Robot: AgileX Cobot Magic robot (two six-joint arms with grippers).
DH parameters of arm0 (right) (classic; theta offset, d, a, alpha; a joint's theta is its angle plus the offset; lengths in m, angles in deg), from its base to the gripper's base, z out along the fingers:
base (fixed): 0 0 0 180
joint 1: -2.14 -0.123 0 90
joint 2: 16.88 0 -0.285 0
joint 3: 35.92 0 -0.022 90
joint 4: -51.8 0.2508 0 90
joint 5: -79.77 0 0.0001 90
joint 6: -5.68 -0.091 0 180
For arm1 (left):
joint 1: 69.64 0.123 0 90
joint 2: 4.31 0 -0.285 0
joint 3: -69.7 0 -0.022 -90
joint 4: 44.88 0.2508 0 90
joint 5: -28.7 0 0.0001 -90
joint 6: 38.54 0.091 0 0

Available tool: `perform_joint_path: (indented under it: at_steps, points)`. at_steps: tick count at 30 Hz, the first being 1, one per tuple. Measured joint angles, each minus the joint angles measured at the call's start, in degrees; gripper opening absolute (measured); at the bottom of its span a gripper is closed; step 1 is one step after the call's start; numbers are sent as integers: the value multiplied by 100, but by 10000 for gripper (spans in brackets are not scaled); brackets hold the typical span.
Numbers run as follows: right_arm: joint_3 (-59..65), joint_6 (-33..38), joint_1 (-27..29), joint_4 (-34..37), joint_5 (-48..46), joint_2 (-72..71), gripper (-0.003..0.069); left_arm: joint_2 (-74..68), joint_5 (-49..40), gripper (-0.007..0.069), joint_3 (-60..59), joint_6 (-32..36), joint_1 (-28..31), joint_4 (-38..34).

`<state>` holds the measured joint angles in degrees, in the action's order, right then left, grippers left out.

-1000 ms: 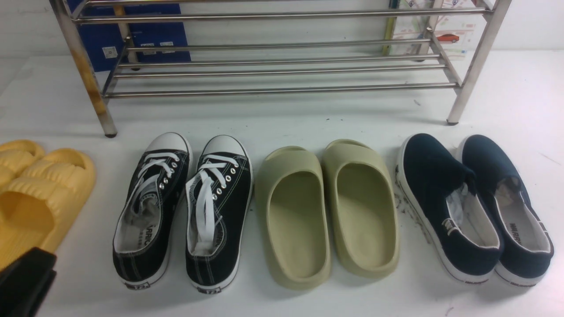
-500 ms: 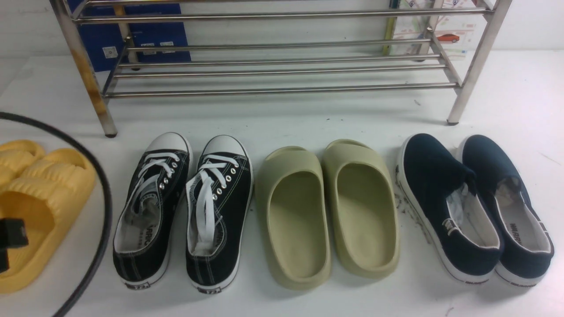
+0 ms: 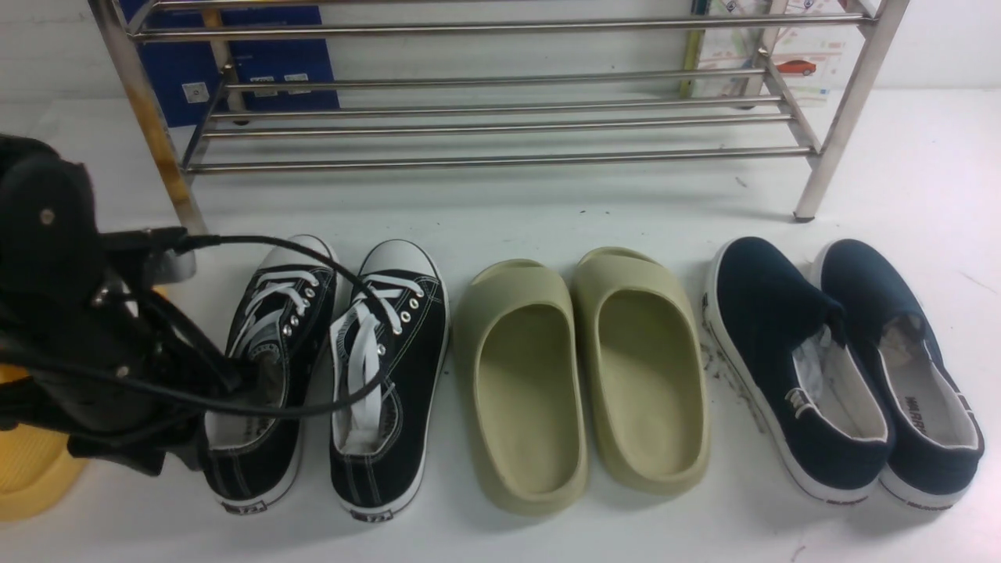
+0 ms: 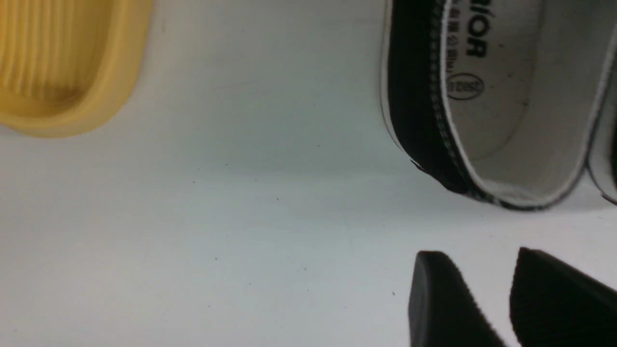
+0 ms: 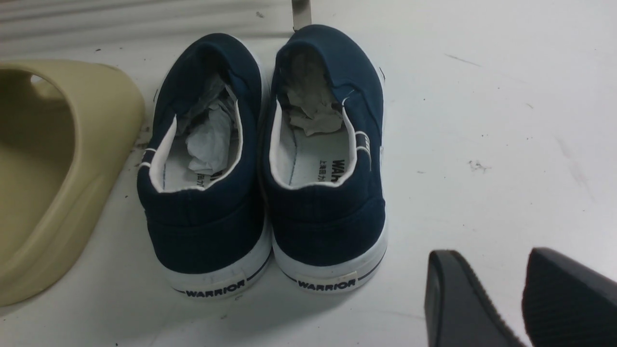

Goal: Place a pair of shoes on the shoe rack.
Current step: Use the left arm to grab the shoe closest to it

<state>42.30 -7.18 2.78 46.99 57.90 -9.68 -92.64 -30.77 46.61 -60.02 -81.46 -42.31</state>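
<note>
- On the counter [image 3: 500, 219], the shoes lie in one row before the rack [image 3: 485, 160], toes toward it and heels toward the robot. This layout presents every heel opening to the arms.
- The sneakers [image 3: 391, 352] lie side by side, flat on their soles, between a yellow slide [image 3: 31, 477] and the slides [image 3: 583, 375]. Neither sneaker is on the rack yet.
- The left arm [image 3: 70, 313] stands low over the heel end of the left sneaker [image 3: 270, 336]. It hides part of that shoe and most of the yellow slide.
- The left jaws stand apart with nothing between them. In the left wrist view the heel collar of the left sneaker lies just ahead of the tips, with bare counter between.
- Judgement: this is the approach to a heel grasp, one finger inside the collar and one outside. The collar is the only thin, stiff wall that the jaws can span.
- The right jaws stand apart and empty, above bare counter just beside the heels of the slip-ons [image 5: 265, 193], well apart from the sneakers.
- Judgement: to take the second sneaker, the right arm must first cross above the slides.
- The cable [image 3: 344, 274] of the left arm loops in front of both sneakers' laces in the front view. Whether it touches them cannot be told. Treat it as a snag hazard during the lift.
</note>
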Motion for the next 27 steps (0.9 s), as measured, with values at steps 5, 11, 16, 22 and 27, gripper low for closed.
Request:
perform_joint_path:
  at_steps: [5,11,16,22,27]
  points:
    - [0,0,0,0,0,0,246,-578,79,419,362,-142,14,223]
    - [0,0,0,0,0,0,246,-999,465,422,678,-200,190,199]
    - [0,0,0,0,0,0,246,-1413,541,328,723,-86,234,42]
    - [0,0,0,0,0,0,246,-1743,557,190,750,163,234,-50]
    - [0,0,0,0,0,0,246,-1723,481,19,805,185,234,108]
